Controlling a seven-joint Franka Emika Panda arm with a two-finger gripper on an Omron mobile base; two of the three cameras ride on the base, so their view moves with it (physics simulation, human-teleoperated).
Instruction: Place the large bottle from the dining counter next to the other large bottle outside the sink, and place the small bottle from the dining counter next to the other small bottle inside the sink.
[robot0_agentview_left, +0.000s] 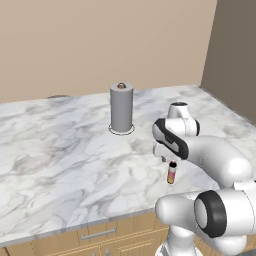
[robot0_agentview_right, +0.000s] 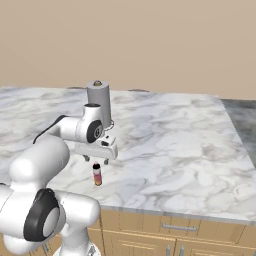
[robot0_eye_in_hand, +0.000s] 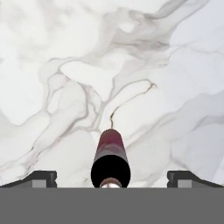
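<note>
The small bottle (robot0_agentview_left: 171, 173) (robot0_agentview_right: 97, 174) stands upright on the marble dining counter (robot0_agentview_left: 60, 150) (robot0_agentview_right: 175, 145) near its front edge. It has a dark cap and a pink body fading to orange-yellow. My gripper (robot0_agentview_left: 169, 159) (robot0_agentview_right: 96, 160) hangs just above it, pointing down, open. In the hand view the bottle (robot0_eye_in_hand: 110, 157) is seen from above, centred between the two spread fingertips (robot0_eye_in_hand: 41, 178) of the gripper (robot0_eye_in_hand: 111, 178), which do not touch it. The large bottle, the sink and the other bottles are out of view.
A grey paper-towel roll (robot0_agentview_left: 121, 107) (robot0_agentview_right: 99, 100) stands upright on a round base behind the bottle, further back on the counter. Light wood cabinets with steel handles (robot0_agentview_left: 97, 234) (robot0_agentview_right: 175, 227) run below the front edge. A wall rises behind.
</note>
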